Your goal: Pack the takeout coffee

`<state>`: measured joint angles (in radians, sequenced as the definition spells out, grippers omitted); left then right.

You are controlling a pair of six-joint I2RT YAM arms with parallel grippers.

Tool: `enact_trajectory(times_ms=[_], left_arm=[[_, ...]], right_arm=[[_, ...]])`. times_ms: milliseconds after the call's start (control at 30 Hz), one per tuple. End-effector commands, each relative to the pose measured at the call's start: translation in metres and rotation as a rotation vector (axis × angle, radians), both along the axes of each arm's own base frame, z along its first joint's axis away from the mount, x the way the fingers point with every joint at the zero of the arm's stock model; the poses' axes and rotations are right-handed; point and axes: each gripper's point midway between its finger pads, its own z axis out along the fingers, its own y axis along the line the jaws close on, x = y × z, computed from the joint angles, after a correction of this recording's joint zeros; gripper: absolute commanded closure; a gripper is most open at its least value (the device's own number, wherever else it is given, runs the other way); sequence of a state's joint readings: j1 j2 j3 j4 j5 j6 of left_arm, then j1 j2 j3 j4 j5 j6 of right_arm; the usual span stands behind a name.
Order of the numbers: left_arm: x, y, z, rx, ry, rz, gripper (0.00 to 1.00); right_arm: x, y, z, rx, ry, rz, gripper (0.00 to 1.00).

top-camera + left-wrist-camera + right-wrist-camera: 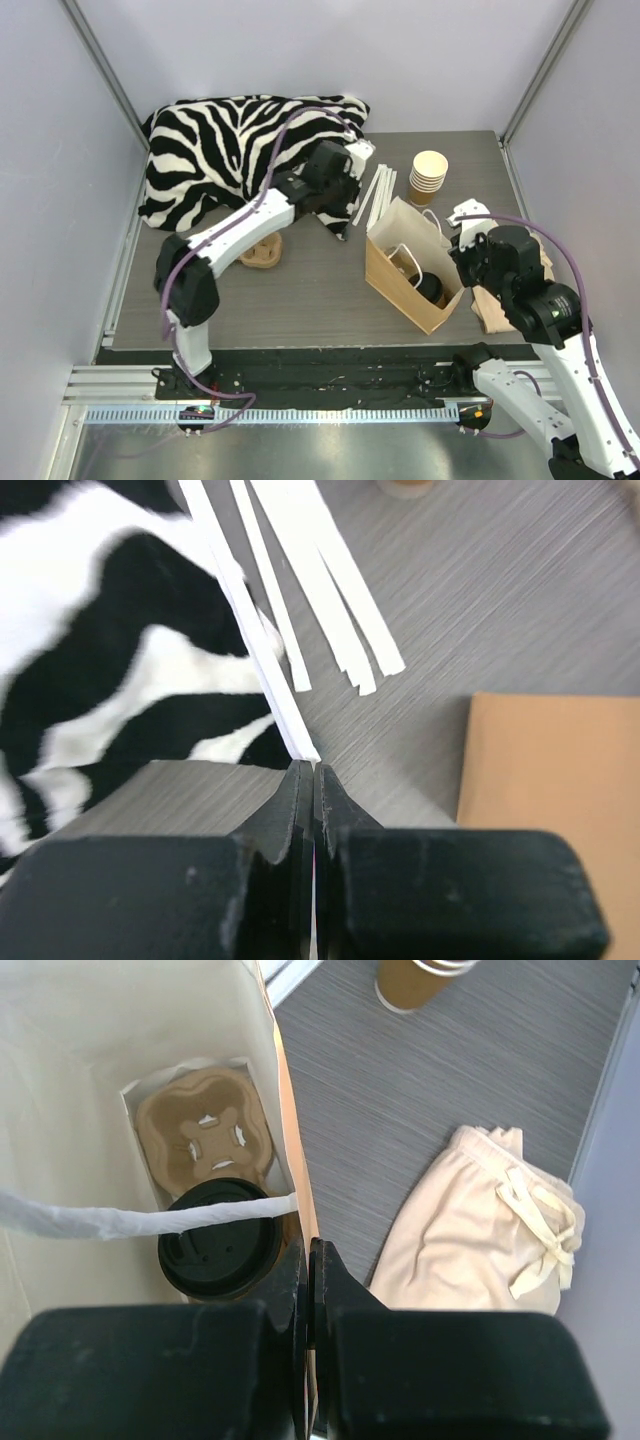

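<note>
On the grey wood-grain table (320, 295), between pale walls (420, 60), we see the takeout coffee (218, 1248) standing inside the paper bag (398, 284) at right. The left gripper (308, 770) pinches a white strip (252, 630); the right gripper (308, 1255) clamps the bag's wall.

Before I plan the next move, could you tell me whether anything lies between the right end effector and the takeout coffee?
Yes. The white handle of the paper bag crosses over the takeout coffee, inside the bag. The right end effector is shut on the bag's wall beside the cup; nothing else visible intervenes.
</note>
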<state>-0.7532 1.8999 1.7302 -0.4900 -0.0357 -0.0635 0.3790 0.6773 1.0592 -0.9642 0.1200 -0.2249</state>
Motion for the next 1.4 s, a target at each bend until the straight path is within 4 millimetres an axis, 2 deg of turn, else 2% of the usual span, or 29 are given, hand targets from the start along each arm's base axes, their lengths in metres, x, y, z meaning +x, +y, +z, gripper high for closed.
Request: enact_trajectory(times_ms=[0,33,100,133,167,200,267,300,333,367,400,567,633,700,767,800,833,933,1167,1267,1367], left_arm=[[-0.029,0.032,0.054,-0.080,0.014,-0.072,1.00],[-0.039,0.042,0.072,-0.089,-0.014,-0.097,1.00],[-0.049,0.057,0.086,-0.060,-0.059,-0.173,1.00],[-0.064,0.063,0.089,-0.068,-0.038,-0.225,1.00],[-0.068,0.079,0.108,-0.069,-0.088,-0.259,1.00],[-0.080,0.091,0.108,-0.055,-0.061,-0.284,1.00],[-0.098,0.109,0.131,-0.062,-0.103,-0.397,1.00],[-0.119,0.120,0.125,-0.035,-0.049,-0.461,1.00],[-0.133,0.124,0.140,-0.046,-0.073,-0.537,1.00],[-0.145,0.130,0.148,0.007,-0.146,-0.644,1.00],[-0.167,0.140,0.152,0.033,-0.120,-0.696,1.00],[-0.206,0.164,0.181,0.092,-0.216,-0.796,1.00],[-0.233,0.173,0.190,0.104,-0.211,-0.880,1.00],[-0.242,0.179,0.196,0.117,-0.196,-0.845,1.00],[-0.253,0.182,0.197,0.149,-0.236,-0.881,1.00],[-0.253,0.188,0.186,0.205,-0.234,-0.889,1.00],[-0.266,0.190,0.186,0.239,-0.283,-0.947,1.00],[-0.281,0.194,0.171,0.318,-0.297,-1.029,1.00],[-0.272,0.199,0.157,0.480,-0.386,-1.146,1.00],[-0.271,0.202,0.141,0.555,-0.406,-1.229,1.00],[-0.268,0.203,0.136,0.589,-0.415,-1.259,1.00]], right_arm=[[0.007,0.019,0.018,0.027,-0.089,0.128,0.99],[0.005,0.027,0.018,0.044,-0.087,0.172,0.99],[0.003,0.036,0.022,0.056,-0.112,0.235,0.99],[0.003,0.039,0.021,0.059,-0.117,0.256,0.99],[0.003,0.042,0.024,0.064,-0.133,0.274,0.99],[0.002,0.046,0.025,0.071,-0.142,0.302,0.99],[0.003,0.051,0.027,0.083,-0.153,0.328,0.99],[0.001,0.058,0.027,0.099,-0.147,0.363,0.99],[0.001,0.061,0.029,0.110,-0.155,0.380,0.99],[0.000,0.065,0.028,0.121,-0.151,0.401,0.99],[-0.001,0.072,0.025,0.138,-0.138,0.436,0.99],[0.003,0.092,0.024,0.186,-0.120,0.521,0.99],[0.005,0.099,0.024,0.206,-0.101,0.542,0.99],[0.006,0.104,0.023,0.219,-0.084,0.559,0.99],[0.008,0.109,0.022,0.234,-0.067,0.577,0.99],[0.008,0.110,0.022,0.236,-0.063,0.581,0.99],[0.009,0.110,0.021,0.238,-0.064,0.582,0.99],[0.011,0.113,0.018,0.242,-0.047,0.591,0.99],[0.014,0.115,0.018,0.244,-0.023,0.593,0.99],[0.015,0.115,0.018,0.242,-0.017,0.591,0.99],[0.016,0.114,0.021,0.235,-0.019,0.582,0.98]])
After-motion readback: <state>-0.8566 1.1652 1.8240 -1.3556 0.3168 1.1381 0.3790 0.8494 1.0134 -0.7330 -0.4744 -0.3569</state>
